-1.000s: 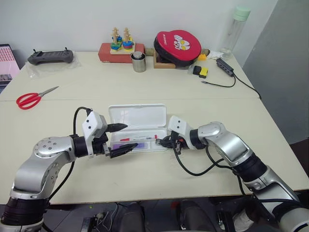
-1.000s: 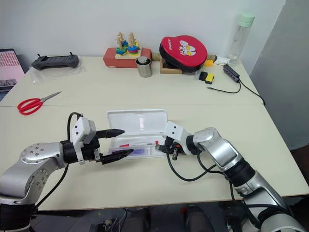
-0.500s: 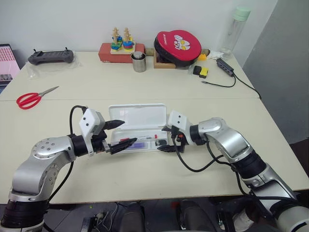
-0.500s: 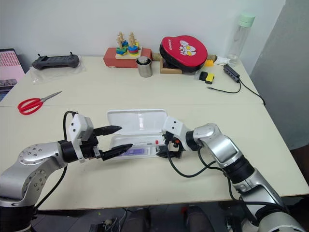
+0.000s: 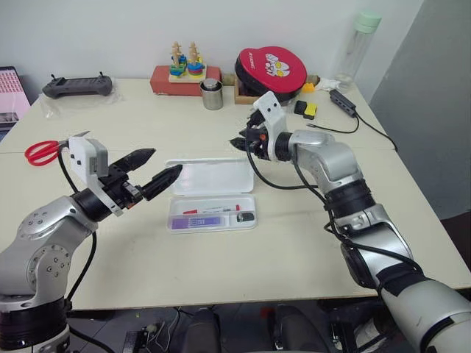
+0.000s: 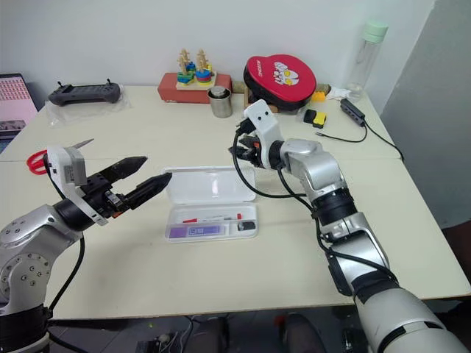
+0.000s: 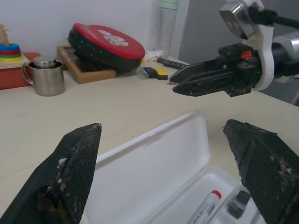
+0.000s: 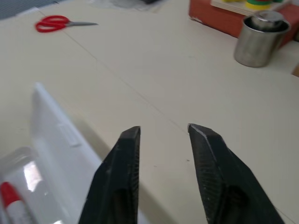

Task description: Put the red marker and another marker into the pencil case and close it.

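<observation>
1. Near the middle of the desk [image 5: 294, 250], toward its front edge, the pencil case [image 5: 211, 195] lies open with its lid folded back flat; the red marker [image 5: 213, 210] and another marker [image 5: 197, 220], the purple one, lie in its tray beside a small dark stubby piece [image 5: 246, 217].
2. The left claw [image 5: 151, 172] hangs in the air just off the case's left end, fingers spread wide and holding nothing.
3. The right claw [image 5: 241, 143] hovers above the desk behind the lid's far edge, its fingers close together with a narrow gap and nothing between them.
4. In the left wrist view the tray is cut off, so the purple marker cannot be made out there.
5. Compared with a second ago, both claws have risen clear of the case: the left has drawn back leftward, and the right has swung from the tray's right end to behind the lid.
</observation>
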Available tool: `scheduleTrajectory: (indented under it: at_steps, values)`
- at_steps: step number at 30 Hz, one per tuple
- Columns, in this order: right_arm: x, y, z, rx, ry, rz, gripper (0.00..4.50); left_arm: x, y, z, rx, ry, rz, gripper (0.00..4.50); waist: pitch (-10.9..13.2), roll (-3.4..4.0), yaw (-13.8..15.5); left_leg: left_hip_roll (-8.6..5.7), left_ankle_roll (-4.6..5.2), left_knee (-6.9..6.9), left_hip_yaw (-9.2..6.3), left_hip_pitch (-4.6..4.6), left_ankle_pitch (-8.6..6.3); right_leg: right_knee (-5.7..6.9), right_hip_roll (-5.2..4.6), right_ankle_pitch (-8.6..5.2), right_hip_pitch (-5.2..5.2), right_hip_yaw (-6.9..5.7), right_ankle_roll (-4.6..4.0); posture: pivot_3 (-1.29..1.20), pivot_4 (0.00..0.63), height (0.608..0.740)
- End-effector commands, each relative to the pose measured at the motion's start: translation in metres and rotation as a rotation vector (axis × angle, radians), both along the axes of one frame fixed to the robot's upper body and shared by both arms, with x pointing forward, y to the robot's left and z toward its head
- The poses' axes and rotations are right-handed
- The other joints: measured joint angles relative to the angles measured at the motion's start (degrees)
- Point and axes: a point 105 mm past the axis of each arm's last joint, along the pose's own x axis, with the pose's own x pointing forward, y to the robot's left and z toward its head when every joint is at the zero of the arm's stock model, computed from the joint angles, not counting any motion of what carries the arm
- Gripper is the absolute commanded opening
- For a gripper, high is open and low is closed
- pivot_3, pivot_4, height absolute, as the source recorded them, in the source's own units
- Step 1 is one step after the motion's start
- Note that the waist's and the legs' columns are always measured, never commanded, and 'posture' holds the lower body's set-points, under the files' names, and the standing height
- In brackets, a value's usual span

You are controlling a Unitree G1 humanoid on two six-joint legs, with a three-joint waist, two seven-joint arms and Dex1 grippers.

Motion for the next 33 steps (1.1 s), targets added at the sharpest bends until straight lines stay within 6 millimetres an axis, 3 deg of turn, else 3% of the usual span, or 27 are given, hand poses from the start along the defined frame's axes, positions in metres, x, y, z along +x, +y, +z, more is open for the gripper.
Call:
scheduleTrajectory:
  at_steps: [1, 3, 10, 15, 19, 23, 27, 30, 33]
  values:
    - [0.003, 0.007, 0.002, -0.017, -0.029, 0.016, 0.39, -0.009, 0.004, 0.011, 0.013, -0.042, 0.018, 4.5, 0.0, 0.0, -0.1, 0.0, 0.0, -0.05, 0.0, 0.0, 0.0, -0.01, 0.0, 0.0, 0.0, -0.01, -0.02, 0.0, 0.15, 0.74]
    - [-0.007, 0.015, -0.001, -0.033, -0.014, 0.094, 0.05, -0.014, 0.006, 0.013, 0.008, -0.039, 0.009, 4.5, 0.01, 0.01, -0.13, 0.01, -0.01, -0.16, -0.01, -0.01, 0.0, 0.01, 0.0, -0.02, -0.07, -0.03, -0.06, 0.0, 0.15, 0.74]
    - [-0.032, 0.023, -0.013, -0.102, -0.007, 0.247, 0.05, -0.024, 0.003, 0.008, 0.076, 0.013, -0.045, 4.5, 0.02, 0.02, -0.12, 0.01, -0.01, -0.19, -0.03, -0.01, -0.01, 0.02, 0.0, -0.05, -0.08, -0.05, -0.07, 0.0, 0.15, 0.74]
    - [-0.07, 0.031, -0.027, -0.136, -0.002, 0.45, 0.05, -0.029, 0.002, 0.005, 0.121, 0.05, -0.091, 4.5, 0.02, 0.02, -0.07, 0.02, -0.01, -0.18, -0.03, 0.01, 0.0, 0.02, 0.0, -0.08, -0.07, -0.07, -0.03, 0.0, 0.15, 0.74]
    - [-0.09, 0.03, -0.056, -0.191, 0.049, 0.498, 0.05, -0.034, 0.004, -0.004, 0.148, 0.095, -0.116, 4.5, 0.03, 0.04, -0.15, 0.02, -0.01, -0.19, -0.02, 0.02, -0.01, 0.02, 0.0, -0.11, -0.07, -0.05, -0.03, 0.0, 0.15, 0.74]
    - [-0.098, 0.023, -0.1, -0.311, 0.108, 0.484, 0.05, -0.036, -0.001, -0.009, 0.149, 0.12, -0.153, 4.5, 0.01, 0.01, -0.16, 0.04, -0.01, -0.18, -0.03, 0.05, 0.0, 0.02, 0.01, -0.15, -0.07, -0.06, 0.02, 0.0, 0.15, 0.74]
    - [-0.1, 0.016, -0.12, -0.362, 0.128, 0.462, 0.05, -0.034, -0.005, -0.011, 0.132, 0.133, -0.161, 4.5, -0.04, -0.05, -0.15, 0.04, -0.01, -0.17, 0.02, 0.21, 0.0, 0.03, 0.0, -0.21, 0.04, -0.01, 0.14, 0.0, 0.15, 0.74]
    - [-0.099, 0.015, -0.118, -0.324, 0.126, 0.449, 0.05, -0.029, -0.005, -0.011, 0.125, 0.132, -0.143, 4.5, -0.05, -0.07, -0.15, 0.04, -0.02, -0.17, 0.03, 0.32, 0.0, 0.04, 0.0, -0.22, 0.11, 0.0, 0.15, 0.0, 0.15, 0.74]
    - [-0.099, 0.014, -0.09, -0.149, 0.125, 0.434, 0.05, -0.016, 0.001, -0.014, 0.103, 0.141, -0.07, 4.5, -0.05, -0.08, 0.13, 0.04, -0.02, -0.17, 0.04, 0.4, 0.0, 0.04, 0.0, -0.22, 0.16, 0.01, 0.17, 0.0, 0.15, 0.74]
